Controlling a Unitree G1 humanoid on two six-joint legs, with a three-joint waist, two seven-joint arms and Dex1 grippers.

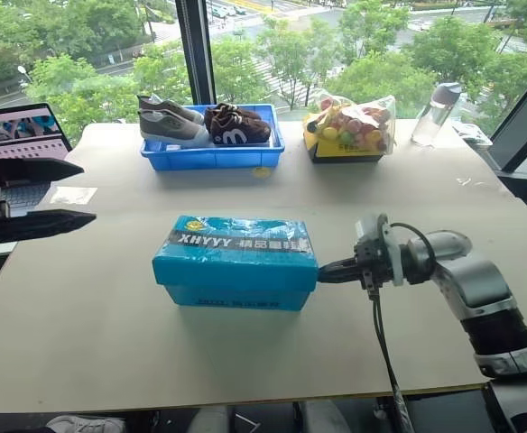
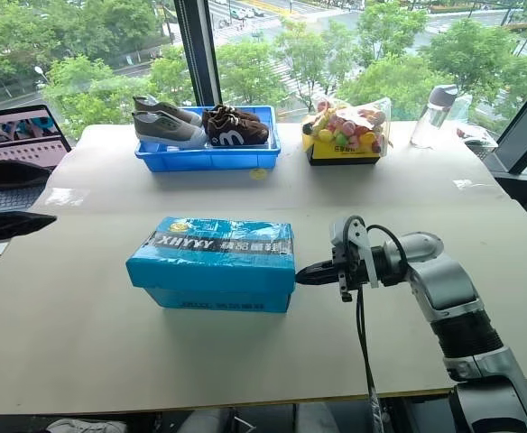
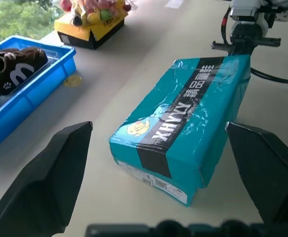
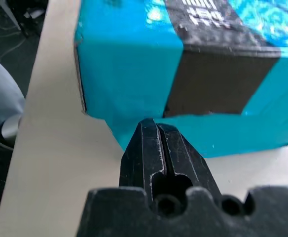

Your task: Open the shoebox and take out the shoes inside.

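The bright blue shoebox [image 1: 235, 260] lies closed in the middle of the table, its black lettered band running along the lid. The shoes are hidden inside it. My left gripper [image 1: 88, 192] hangs open above the table's left side, well apart from the box, and its two black fingers [image 3: 50, 187] frame the box in the left wrist view. My right gripper [image 1: 323, 271] is shut with nothing in it, pointing level at the box's right end. Its joined fingertips [image 4: 151, 129] rest against the lower edge of the lid's end flap.
At the back of the table stands a blue plastic tray [image 1: 211, 155] holding a grey pair and a brown pair of shoes. To its right sit a yellow box with a bag of fruit [image 1: 349, 131] and a water bottle [image 1: 436, 113]. A laptop [image 1: 15, 135] stands beyond the left edge.
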